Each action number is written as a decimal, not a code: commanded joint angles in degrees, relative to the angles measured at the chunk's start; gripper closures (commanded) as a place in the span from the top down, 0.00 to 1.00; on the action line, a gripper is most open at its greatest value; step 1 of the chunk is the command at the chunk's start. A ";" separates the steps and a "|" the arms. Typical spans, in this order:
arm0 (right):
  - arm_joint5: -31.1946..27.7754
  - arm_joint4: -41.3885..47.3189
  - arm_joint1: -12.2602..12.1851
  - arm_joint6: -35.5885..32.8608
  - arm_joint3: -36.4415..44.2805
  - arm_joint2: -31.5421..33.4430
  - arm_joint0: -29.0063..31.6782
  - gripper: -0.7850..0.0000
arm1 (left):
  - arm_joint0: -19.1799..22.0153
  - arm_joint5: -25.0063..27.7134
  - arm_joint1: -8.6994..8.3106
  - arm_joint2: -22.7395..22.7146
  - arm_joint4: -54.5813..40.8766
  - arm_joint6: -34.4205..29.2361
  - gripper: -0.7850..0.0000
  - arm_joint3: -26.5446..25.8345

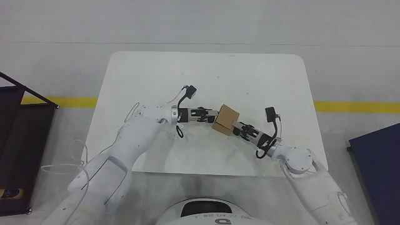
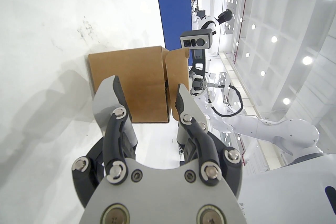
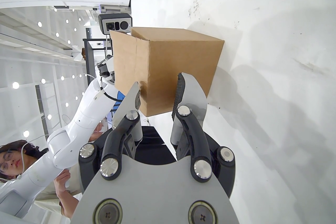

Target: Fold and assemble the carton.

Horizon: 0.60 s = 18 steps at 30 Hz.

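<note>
A small brown carton [image 1: 225, 119] stands on the white table [image 1: 156, 81] between both arms. My left gripper [image 1: 210, 116] is at its left side, and the left wrist view shows it open [image 2: 148, 95], with the fingers just in front of a carton [image 2: 128, 78] wall. One top flap [image 2: 179, 70] stands loose at the carton's open end. My right gripper [image 1: 237, 129] is at the opposite side. It is open [image 3: 158, 88], and its fingers straddle the near corner edge of the carton [image 3: 178, 57].
Bare table top lies all around the carton, with the near edge [image 1: 206, 174] close behind the grippers. On the floor, a dark frame [image 1: 19, 131] stands to the left and a blue panel stands to the right.
</note>
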State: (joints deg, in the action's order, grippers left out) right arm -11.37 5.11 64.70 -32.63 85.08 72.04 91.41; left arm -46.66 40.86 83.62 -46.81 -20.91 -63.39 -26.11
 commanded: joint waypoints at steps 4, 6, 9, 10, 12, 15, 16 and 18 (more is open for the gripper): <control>0.26 -0.70 0.03 0.22 -0.28 -0.32 -0.44 0.37 | 0.32 -0.32 0.11 0.03 0.34 0.00 0.48 0.71; 0.40 -1.29 0.04 0.49 -0.40 -0.51 -0.61 0.36 | 0.35 -0.37 0.16 0.01 0.37 0.03 0.48 0.91; 0.59 -2.43 0.04 1.09 -0.42 -0.73 -0.77 0.36 | 0.42 -0.43 0.21 0.03 0.60 0.10 0.48 1.19; 0.63 -3.05 0.03 1.32 -0.42 -0.80 -0.81 0.36 | 0.42 -0.53 0.23 0.05 0.66 0.06 0.48 1.28; 0.75 -4.07 0.02 1.94 -0.41 -0.91 -0.85 0.36 | 0.46 -0.53 0.25 0.03 0.80 0.08 0.48 1.48; 0.94 -4.72 0.02 2.30 -0.35 -1.07 -0.87 0.35 | 0.58 -0.52 0.23 -0.07 0.95 0.03 0.48 1.78; 0.97 -4.76 0.03 2.36 -0.32 -1.10 -0.87 0.35 | 0.65 -0.47 0.20 -0.12 1.01 0.00 0.48 1.88; 0.91 -4.99 0.01 2.46 -0.27 -1.08 -0.86 0.35 | 0.73 -0.33 0.14 -0.29 0.96 -0.09 0.48 2.05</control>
State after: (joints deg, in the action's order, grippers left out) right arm -10.42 0.23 64.72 -30.21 84.80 70.95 90.54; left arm -45.97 40.47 83.80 -47.03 -19.93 -63.42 -24.14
